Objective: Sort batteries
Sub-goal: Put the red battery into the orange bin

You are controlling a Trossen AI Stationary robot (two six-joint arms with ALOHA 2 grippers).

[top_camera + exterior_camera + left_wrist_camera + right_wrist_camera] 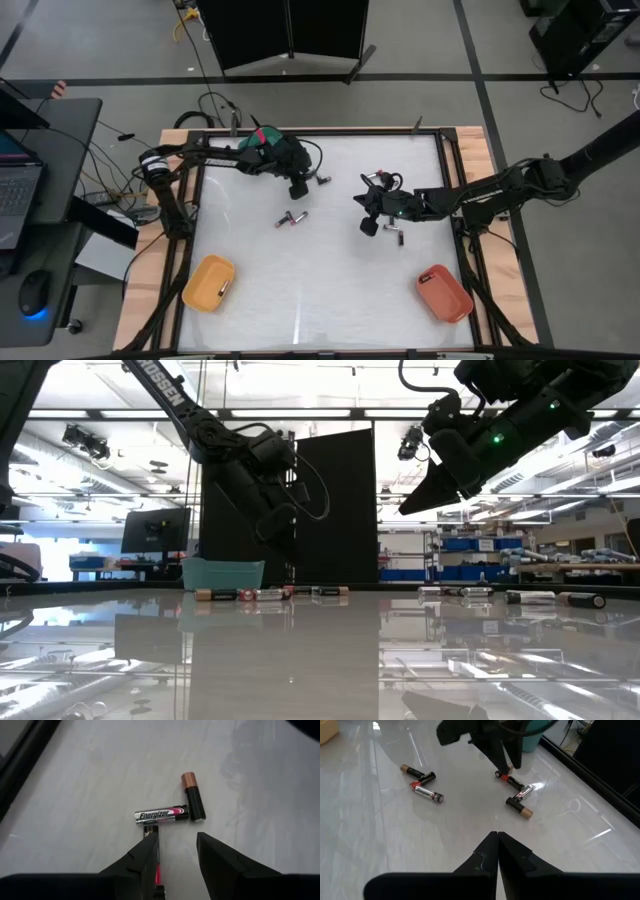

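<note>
The left hand (298, 188) hung low over the white desk (320, 290) at about eleven o'clock from its centre, fingers (145, 855) spread apart and gripping nothing. Just ahead of those fingers lay an Energizer cell (161, 814) touching a copper-topped cell (194, 797) at a right angle, with a third battery (153, 855) showing red beside the left finger. Out toward three o'clock the right hand (368, 226) hovered clear of the desk, fingertips (490, 849) pressed together and empty. A loose group of three batteries (291, 218) sat near the desk's middle, and several more cells (395, 235) lay around the right hand. The orange bin (208, 283) waited at seven o'clock, the red bin (444, 293) at five, the green bin (262, 140) up by the left arm.
</note>
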